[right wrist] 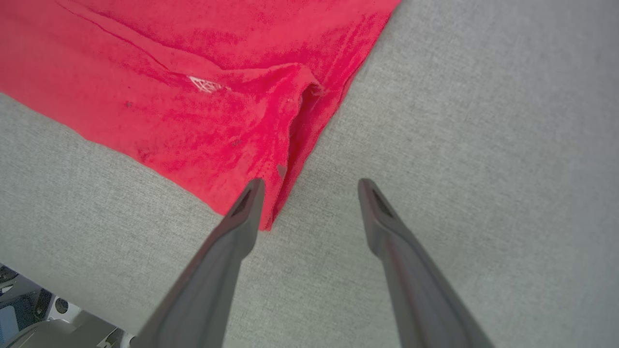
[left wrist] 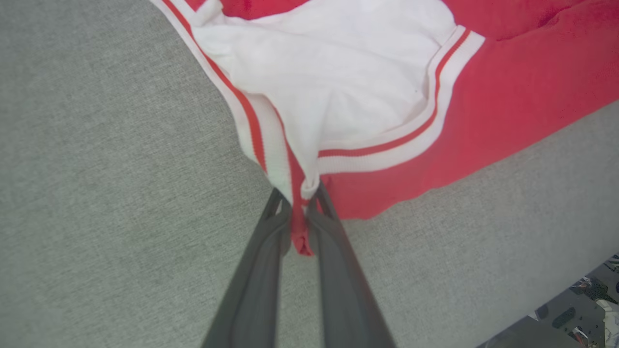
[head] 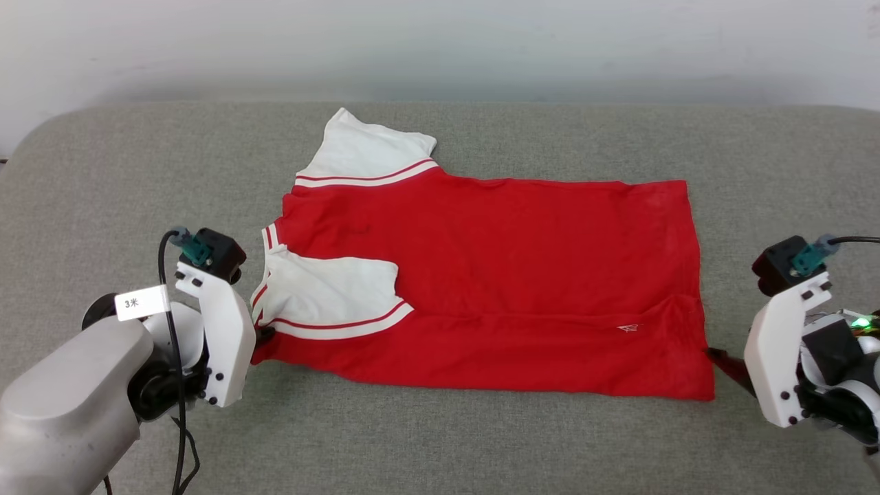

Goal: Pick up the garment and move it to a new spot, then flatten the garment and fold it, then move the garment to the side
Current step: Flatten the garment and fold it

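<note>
The garment (head: 509,275), a red jersey T-shirt with white sleeves and striped trim, lies spread on the grey cushion, neck end to the left, hem to the right. My left gripper (head: 263,335) is at its near left corner, shut on a pinch of red and white fabric by the sleeve (left wrist: 299,212). My right gripper (right wrist: 312,186) stands open at the near right hem corner (right wrist: 263,212); one fingertip (right wrist: 254,191) overlaps the red cloth, the other hangs over bare cushion. In the head view a dark fingertip (head: 722,359) touches that corner.
The grey cushion (head: 440,440) stretches wide on all sides of the shirt, with a pale wall (head: 440,48) behind. Its front edge and floor clutter (left wrist: 590,299) show low in both wrist views.
</note>
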Robot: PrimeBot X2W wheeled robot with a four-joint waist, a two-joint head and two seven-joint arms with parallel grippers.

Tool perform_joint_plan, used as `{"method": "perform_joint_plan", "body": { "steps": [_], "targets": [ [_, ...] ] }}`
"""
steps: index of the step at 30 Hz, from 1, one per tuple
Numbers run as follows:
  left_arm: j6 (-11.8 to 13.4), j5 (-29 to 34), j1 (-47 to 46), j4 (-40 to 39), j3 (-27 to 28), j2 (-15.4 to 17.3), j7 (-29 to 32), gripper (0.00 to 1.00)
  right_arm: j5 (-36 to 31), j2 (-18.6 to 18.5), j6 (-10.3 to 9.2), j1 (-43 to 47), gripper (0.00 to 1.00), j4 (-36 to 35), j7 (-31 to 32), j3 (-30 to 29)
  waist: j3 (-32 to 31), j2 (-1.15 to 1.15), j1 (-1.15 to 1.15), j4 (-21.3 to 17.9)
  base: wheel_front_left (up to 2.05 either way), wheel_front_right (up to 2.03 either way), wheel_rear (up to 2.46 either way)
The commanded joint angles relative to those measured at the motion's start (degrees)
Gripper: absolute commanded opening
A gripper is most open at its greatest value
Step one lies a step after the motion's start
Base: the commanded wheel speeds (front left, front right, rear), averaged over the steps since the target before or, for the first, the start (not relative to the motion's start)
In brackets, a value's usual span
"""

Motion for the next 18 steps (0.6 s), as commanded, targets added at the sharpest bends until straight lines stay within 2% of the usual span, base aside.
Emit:
{"method": "perform_joint_plan", "body": {
  "steps": [1, 7, 11, 18],
  "targets": [
    [0.1, 0.3, -1.1, -0.5, 0.0, 0.3, -0.5, 0.00, 0.5, 1.0, -0.05, -1.1, 1.00, 0.7, 1.2, 0.5, 0.5, 0.00, 0.00, 0.3, 0.00, 0.00, 0.00],
    [0.1, 1.3, -2.3, -1.8, -0.5, 0.0, -1.1, 0.00, -0.5, 4.2, -0.05, -1.9, 1.00, 5.6, 2.8, 1.6, 2.5, 0.00, 0.00, 1.3, 0.00, 0.00, 0.00],
    [0.1, 1.6, -2.5, -2.0, -0.7, -0.2, -1.5, 0.00, -2.2, 6.1, -0.06, -2.0, 1.00, 11.1, 1.6, 2.8, 3.6, 0.00, 0.00, 1.7, 0.00, 0.00, 0.00],
    [0.1, 0.9, -2.4, -1.6, -0.6, -0.9, -2.7, 0.00, -1.2, 9.3, -0.04, -0.1, 1.00, 18.7, -1.8, 6.2, 4.2, 0.00, 0.00, 2.4, 0.00, 0.00, 0.00]
  ]
}}
